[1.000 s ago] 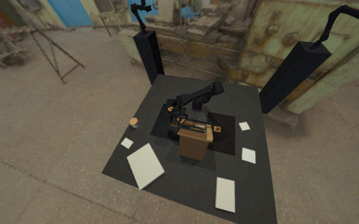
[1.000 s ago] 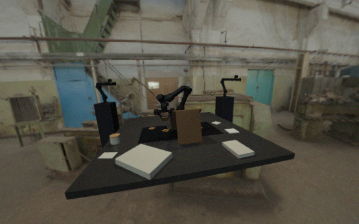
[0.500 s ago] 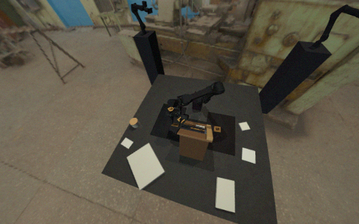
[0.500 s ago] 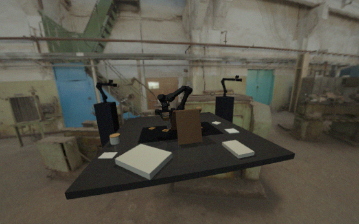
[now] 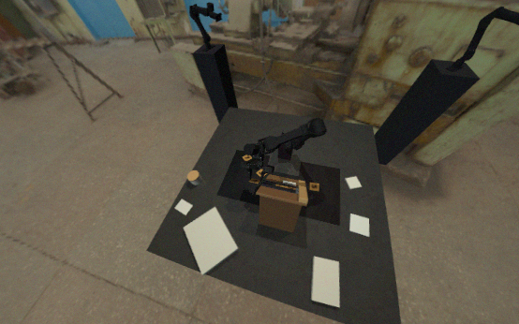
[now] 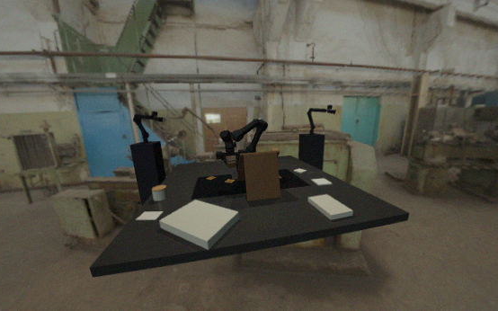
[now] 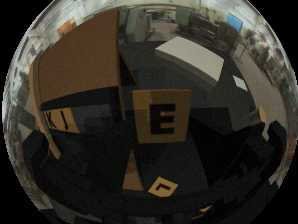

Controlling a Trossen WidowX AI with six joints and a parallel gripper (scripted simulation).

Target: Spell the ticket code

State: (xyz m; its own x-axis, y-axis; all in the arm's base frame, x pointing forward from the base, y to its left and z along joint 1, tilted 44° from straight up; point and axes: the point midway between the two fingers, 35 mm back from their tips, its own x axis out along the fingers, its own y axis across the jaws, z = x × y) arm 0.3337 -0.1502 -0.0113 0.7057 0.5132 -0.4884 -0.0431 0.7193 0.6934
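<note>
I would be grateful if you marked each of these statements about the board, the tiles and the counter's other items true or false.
1. The tool grips the E tile. True.
2. No tile is on the rail. False: the K tile and the J tile are there.
3. The orange-topped cylinder lies on its side. False: it stands upright.
4. In the exterior view, the largest white block is left of the brown board. True.

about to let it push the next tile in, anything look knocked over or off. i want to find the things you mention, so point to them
Nothing stands out: the gripper holds the E tile [image 7: 162, 116] upright, the board [image 5: 278, 211] [image 6: 262, 176] stands, and the orange-topped can [image 5: 193, 178] [image 6: 159, 192] is upright on the counter [image 5: 272, 276] [image 6: 261, 234].
</note>
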